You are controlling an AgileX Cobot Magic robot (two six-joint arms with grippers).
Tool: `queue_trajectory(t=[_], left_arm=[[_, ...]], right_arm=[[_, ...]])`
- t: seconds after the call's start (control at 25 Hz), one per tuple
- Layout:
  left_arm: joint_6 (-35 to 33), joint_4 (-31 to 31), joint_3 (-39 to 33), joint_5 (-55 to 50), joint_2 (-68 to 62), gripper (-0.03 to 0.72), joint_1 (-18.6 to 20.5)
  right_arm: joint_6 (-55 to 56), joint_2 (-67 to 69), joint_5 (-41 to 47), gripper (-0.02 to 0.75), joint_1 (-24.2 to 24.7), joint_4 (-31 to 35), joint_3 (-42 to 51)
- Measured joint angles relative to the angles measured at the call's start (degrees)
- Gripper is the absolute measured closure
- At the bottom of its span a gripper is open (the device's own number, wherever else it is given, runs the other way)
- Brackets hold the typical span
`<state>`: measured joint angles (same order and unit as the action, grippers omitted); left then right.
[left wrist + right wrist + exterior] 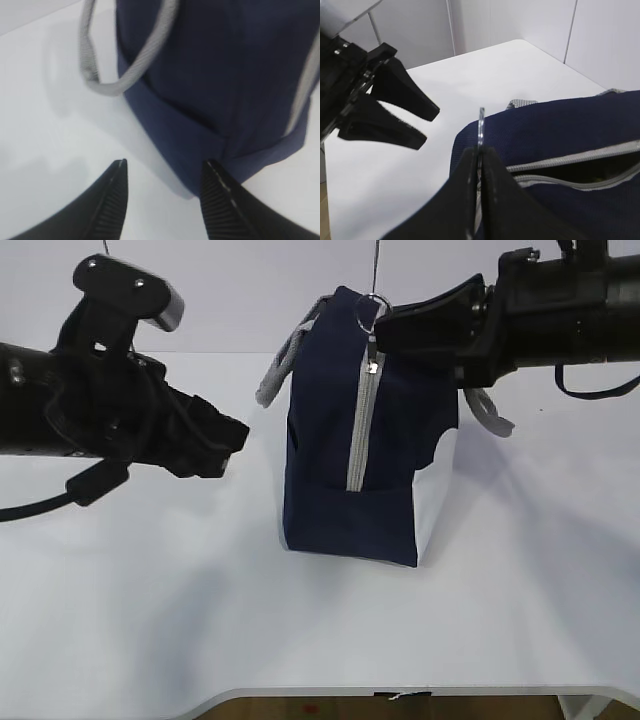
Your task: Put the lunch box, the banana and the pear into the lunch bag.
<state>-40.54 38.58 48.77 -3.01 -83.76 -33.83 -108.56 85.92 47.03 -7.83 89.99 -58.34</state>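
Lighting bright, even, diffuse from above. Exterior view sharp; white table (150,620) near blown out, soft grey shadows beside the lunch bag (330,510) toward the right edge and under the arms. Left wrist view blurred throughout, bag fabric smeared, left gripper (162,180) fingers soft. Right wrist view: close fingers defocused, background sharper. No glare.

White table (150,620); navy lunch bag (330,490) standing upright on it, near centre.

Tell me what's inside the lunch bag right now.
Contents can't be seen. The lunch bag shows navy and white fabric; in the right wrist view its zipper gapes slightly onto darkness. The right gripper pinches the ring pull.
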Motion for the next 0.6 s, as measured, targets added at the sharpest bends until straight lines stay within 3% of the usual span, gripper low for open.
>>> queue_trajectory(t=[0.24, 0.6], left_arm=[[0.0, -2.0, -0.1, 4.0, 0.0, 0.337, -6.1], [0.5, 1.2, -3.3, 10.7, 0.0, 0.337, -6.6]], right_arm=[[0.7, 0.0, 0.0, 0.731, 0.0, -0.6, 0.0], [1.6, 0.0, 0.2, 0.731, 0.0, -1.6, -0.1]])
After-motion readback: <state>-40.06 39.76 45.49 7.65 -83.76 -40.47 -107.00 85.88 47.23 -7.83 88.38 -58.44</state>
